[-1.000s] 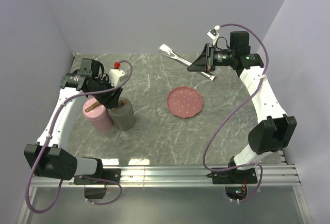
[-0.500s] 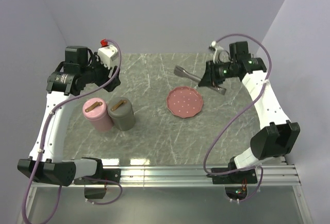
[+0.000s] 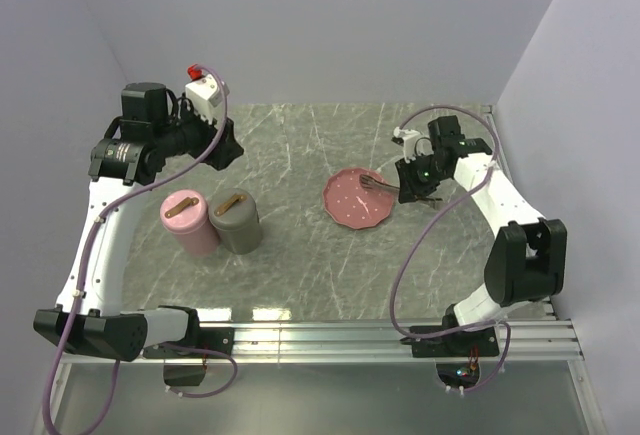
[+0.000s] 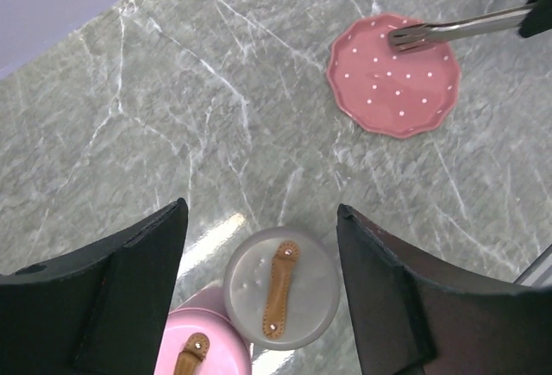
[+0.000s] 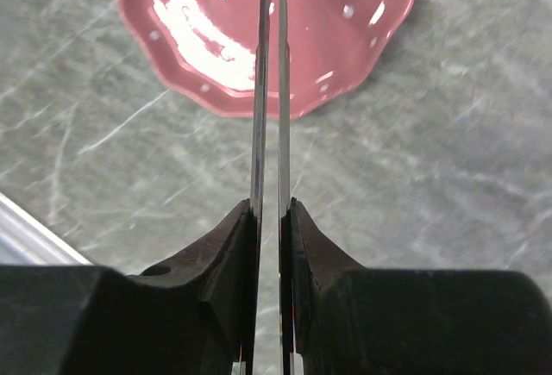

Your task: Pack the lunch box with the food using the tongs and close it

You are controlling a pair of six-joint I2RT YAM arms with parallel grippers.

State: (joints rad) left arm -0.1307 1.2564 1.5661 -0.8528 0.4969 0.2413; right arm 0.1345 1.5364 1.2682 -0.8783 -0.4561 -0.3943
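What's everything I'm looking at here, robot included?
plate: one, pink with white dots, middle of the table.
tongs: one pair, grey metal, tips over the plate's far edge, held around the middle.
pink container: one, brown strap on its lid, left side.
grey container: one, brown strap on its lid, right beside the pink one.
table: one, grey marble pattern.
rail: one, silver metal, near edge.
left hand: one, black, open, above the containers.
right hand: one, black, shut on the tongs.
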